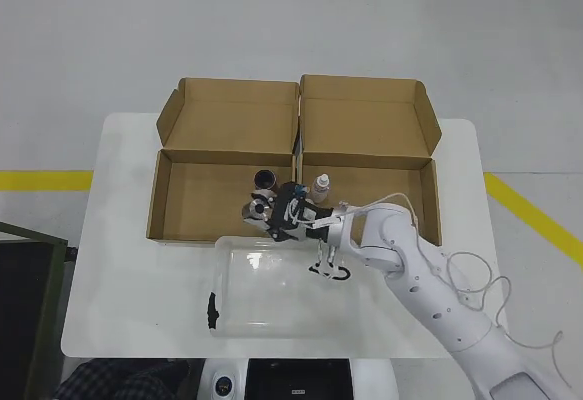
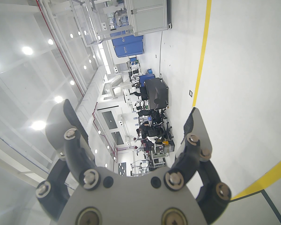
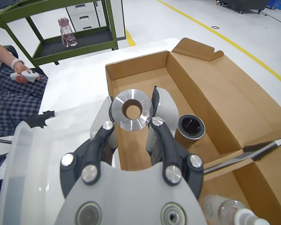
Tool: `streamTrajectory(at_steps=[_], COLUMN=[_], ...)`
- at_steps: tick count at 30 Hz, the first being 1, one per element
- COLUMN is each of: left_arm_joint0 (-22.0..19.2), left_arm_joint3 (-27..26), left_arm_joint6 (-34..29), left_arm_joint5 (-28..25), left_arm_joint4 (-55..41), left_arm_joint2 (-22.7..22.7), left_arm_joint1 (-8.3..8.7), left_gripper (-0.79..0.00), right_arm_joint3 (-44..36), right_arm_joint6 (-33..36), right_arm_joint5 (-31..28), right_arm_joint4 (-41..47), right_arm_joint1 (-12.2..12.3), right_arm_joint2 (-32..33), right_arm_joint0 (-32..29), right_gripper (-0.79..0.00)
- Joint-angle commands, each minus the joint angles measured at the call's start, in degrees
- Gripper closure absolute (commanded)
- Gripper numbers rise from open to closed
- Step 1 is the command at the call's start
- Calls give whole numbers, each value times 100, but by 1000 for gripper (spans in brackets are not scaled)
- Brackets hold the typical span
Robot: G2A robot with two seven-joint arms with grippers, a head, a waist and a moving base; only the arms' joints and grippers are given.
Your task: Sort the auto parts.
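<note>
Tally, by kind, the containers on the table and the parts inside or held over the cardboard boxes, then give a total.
Cardboard boxes: 2
Clear plastic bin: 1
Metal ring: 1
Dark cylinder: 1
Small bottle: 1
Total: 6
</note>
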Motion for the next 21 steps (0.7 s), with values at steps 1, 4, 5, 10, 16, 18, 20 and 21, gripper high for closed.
streamTrajectory(at_steps=[1, 4, 5, 10, 16, 18, 20, 21], left_arm_joint0=[0, 0, 0, 0, 0, 0, 0, 0], left_arm_joint3=[0, 0, 0, 0, 0, 0, 0, 0], left_arm_joint6=[0, 0, 0, 0, 0, 0, 0, 0], left_arm_joint5=[0, 0, 0, 0, 0, 0, 0, 0], left_arm_joint4=[0, 0, 0, 0, 0, 0, 0, 0], left_arm_joint2=[0, 0, 0, 0, 0, 0, 0, 0], left_arm_joint1=[0, 0, 0, 0, 0, 0, 0, 0], left_gripper=[-785, -785, -785, -785, -785, -785, -785, -785], right_arm_joint3=[119, 306, 350, 578, 845, 923, 993, 1031], right_arm_joint6=[30, 77, 123, 368, 583, 654, 708, 739], right_arm_joint5=[6, 15, 6, -78, -159, -211, -264, -298], right_arm_joint4=[-104, -206, -280, -556, -834, -897, -926, -946], right_arm_joint1=[-26, -70, -82, -143, -226, -251, -276, -288], right_arm_joint2=[-65, -153, -182, -354, -599, -674, -737, -771], right_arm_joint0=[129, 330, 409, 720, 980, 1046, 1104, 1134], right_gripper=[0, 0, 0, 0, 0, 0, 0, 0])
